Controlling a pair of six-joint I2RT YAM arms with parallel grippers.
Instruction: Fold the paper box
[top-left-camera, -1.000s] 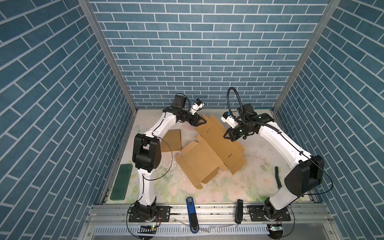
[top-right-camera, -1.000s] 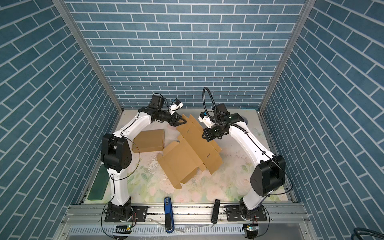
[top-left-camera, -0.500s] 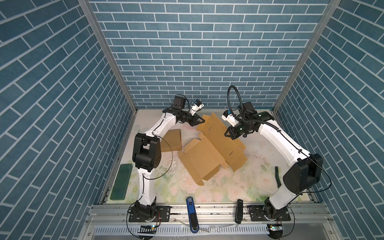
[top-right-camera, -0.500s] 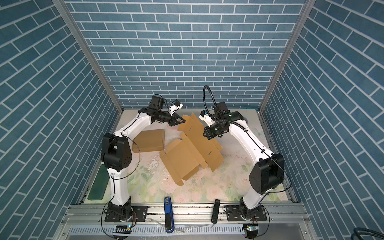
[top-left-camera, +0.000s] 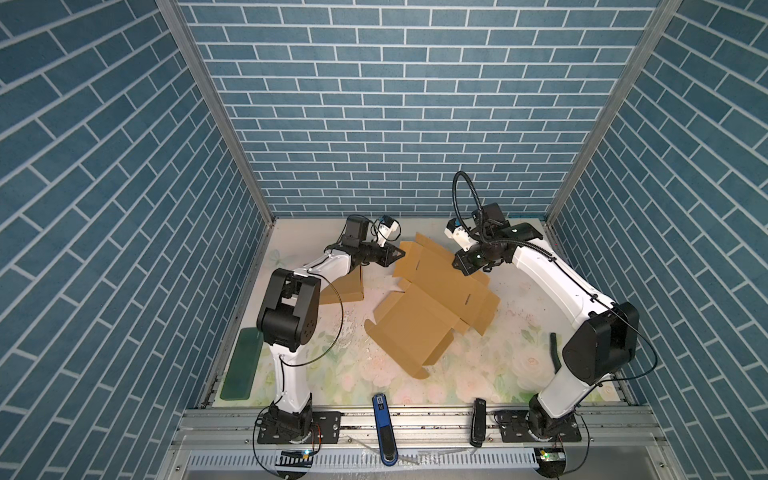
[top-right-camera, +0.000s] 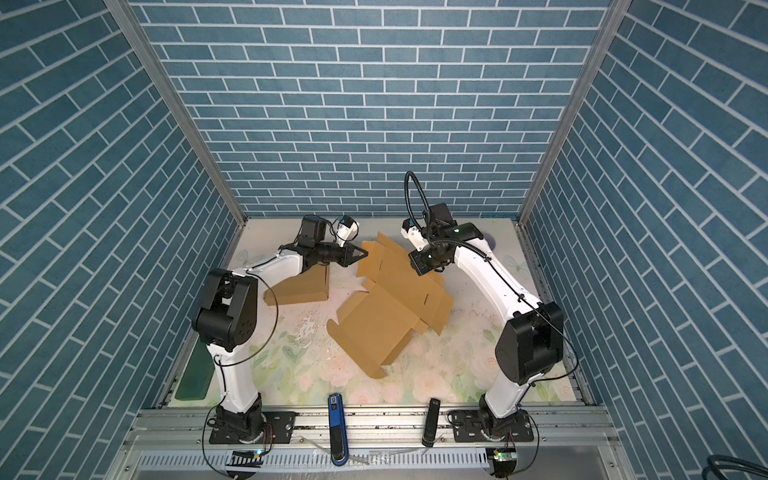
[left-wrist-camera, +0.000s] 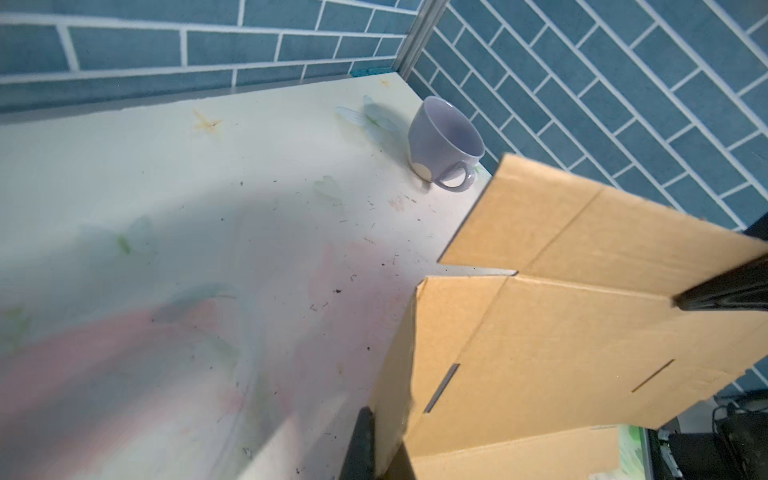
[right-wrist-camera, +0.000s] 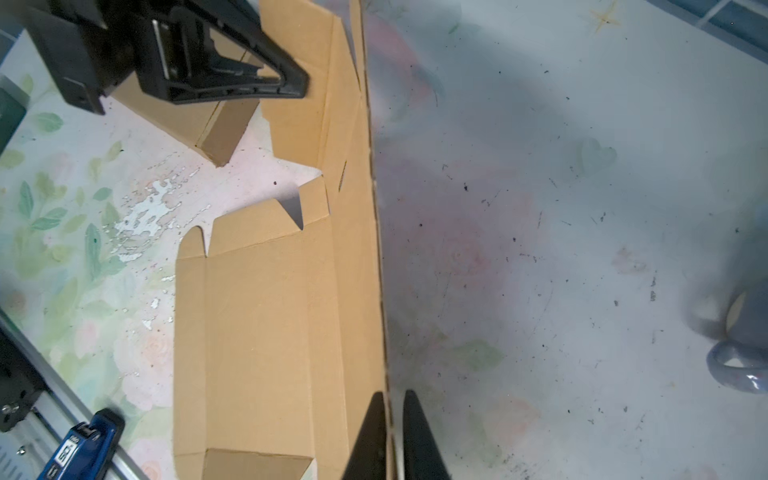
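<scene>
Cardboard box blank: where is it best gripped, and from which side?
Pinch the cardboard box blank at its far panel, coming from the far side. That panel tilts up off the table, leaving room under it; the near panels lie flat. The left claw and right claw are shut there.

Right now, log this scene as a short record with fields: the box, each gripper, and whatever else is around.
paper box: unfolded blank, near part flat on the table, far panels raised
left gripper: shut on the box's far left corner
right gripper: fingers close on either side of the box's far edge; grip unclear
second box: folded, lying left of the paper box
mug: purple, far right corner, apart from the box
front rail: blue tool, black tool
</scene>
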